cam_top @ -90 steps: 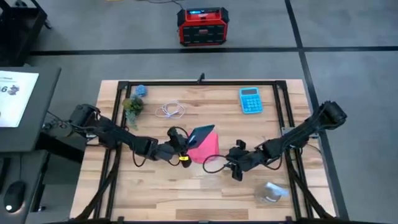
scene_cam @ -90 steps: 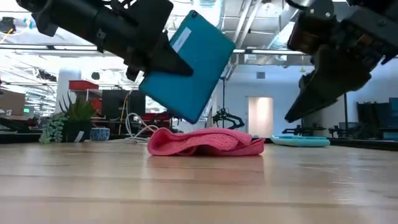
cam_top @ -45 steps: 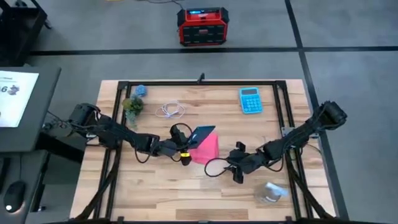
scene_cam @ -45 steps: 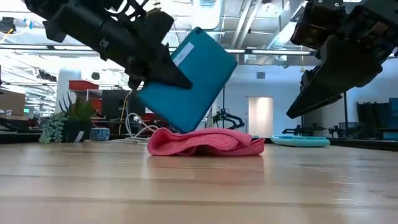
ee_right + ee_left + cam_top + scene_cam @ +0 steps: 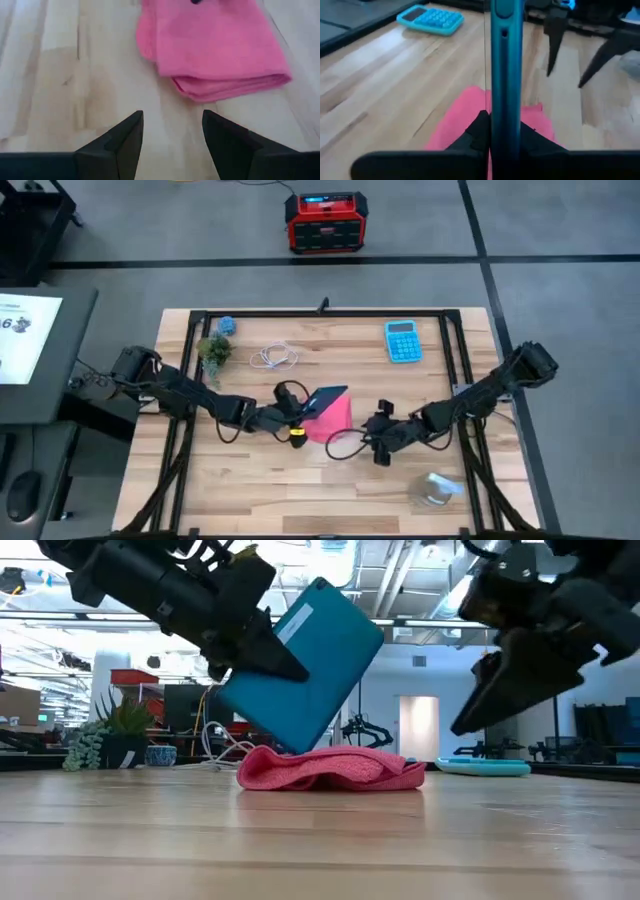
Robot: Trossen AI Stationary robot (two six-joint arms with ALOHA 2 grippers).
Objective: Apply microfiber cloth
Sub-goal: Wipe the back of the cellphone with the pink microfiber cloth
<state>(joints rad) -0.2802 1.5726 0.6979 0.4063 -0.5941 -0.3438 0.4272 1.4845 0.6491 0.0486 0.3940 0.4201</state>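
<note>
The pink microfiber cloth [image 5: 338,420] lies folded flat on the wooden table near its middle, also seen in the low view [image 5: 330,770]. Just above the cloth, my left gripper [image 5: 296,412] is shut on a teal-cased phone [image 5: 305,670]. The phone is tilted, and its lowest corner [image 5: 300,748] reaches the cloth's top; I cannot tell whether they touch. My right gripper [image 5: 172,120] hovers open over bare wood beside the cloth's right edge [image 5: 230,87], touching nothing. My left gripper pinches the phone between its two fingers [image 5: 479,131], one on each flat face [image 5: 506,120]. The fingers slant down from the table's left. The phone is held on edge and tilted, its free end rising toward the right over the cloth.
At the far right lies a blue calculator [image 5: 402,340]. A white cable [image 5: 275,358], a small plant [image 5: 213,350] and a blue object [image 5: 226,326] are at the far left. A clear plastic item [image 5: 435,488] lies near the front right. A black frame [image 5: 320,313] borders the table.
My left gripper has lowered the phone a little toward the cloth and tipped it slightly flatter. My right gripper, still open, has shifted a little toward the cloth. The cloth has stayed where it was.
</note>
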